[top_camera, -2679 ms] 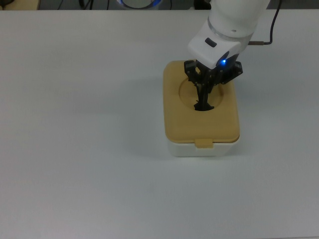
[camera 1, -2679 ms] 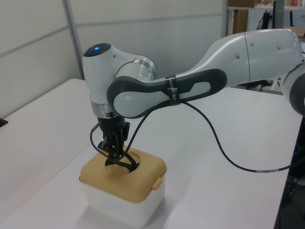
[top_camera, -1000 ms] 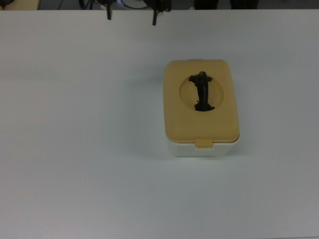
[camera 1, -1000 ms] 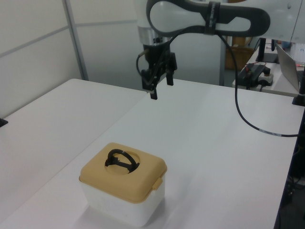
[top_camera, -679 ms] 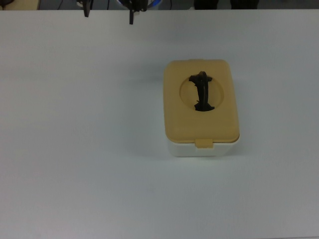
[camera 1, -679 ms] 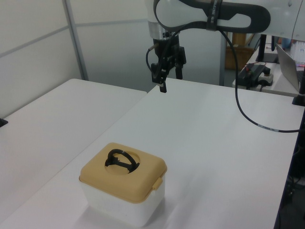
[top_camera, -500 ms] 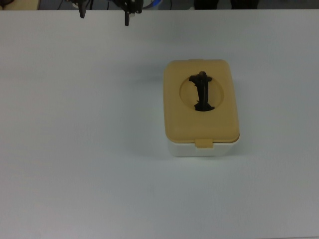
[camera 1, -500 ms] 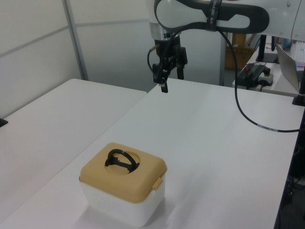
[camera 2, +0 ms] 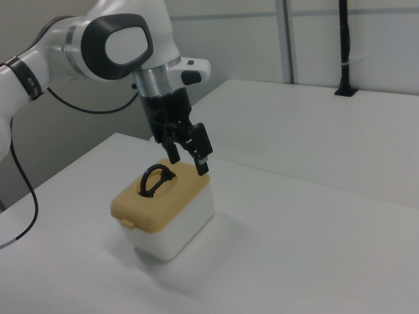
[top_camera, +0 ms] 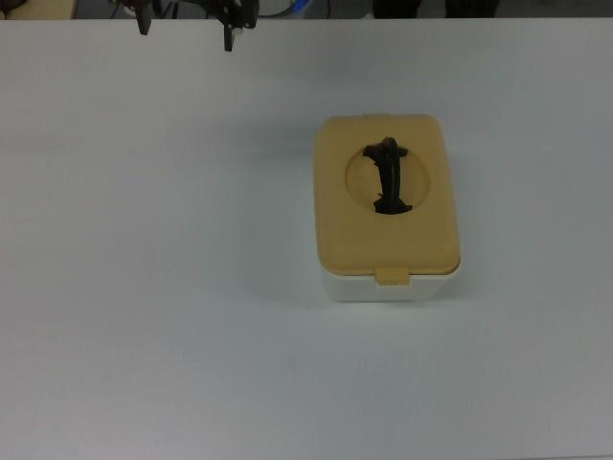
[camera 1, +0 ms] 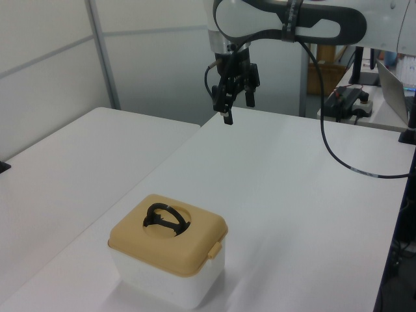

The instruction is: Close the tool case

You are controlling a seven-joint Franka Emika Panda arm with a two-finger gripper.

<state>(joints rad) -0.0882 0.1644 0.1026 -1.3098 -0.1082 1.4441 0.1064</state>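
Observation:
The tool case [top_camera: 387, 247] stands on the white table [top_camera: 144, 287], its tan lid [top_camera: 424, 235] lying flat on the white tub [top_camera: 364, 287]. The black handle [top_camera: 388, 178] stands up in the lid's round recess, and a small tab [top_camera: 393, 276] sticks out at the lid's near edge. In the left view the tool case [camera 1: 168, 260] is near the front, and my gripper [camera 1: 237, 109] hangs high above the table far behind it, open and empty. My gripper [top_camera: 186, 34] shows at the top view's upper left edge. The right view has my gripper [camera 2: 190, 163] above and in front of the tool case [camera 2: 163, 209].
A black cable [camera 1: 328, 153] droops from the arm [camera 1: 312, 19] over the table's far right in the left view. Behind the table there are grey wall panels [camera 1: 45, 71] and a desk with equipment [camera 1: 351, 101]. A black post [camera 2: 343, 46] stands on the far table in the right view.
2.7 s ago my gripper was down at the lid's handle; it has since let go and risen far off. Over the last second it drifted toward the top view's left. The case has not moved.

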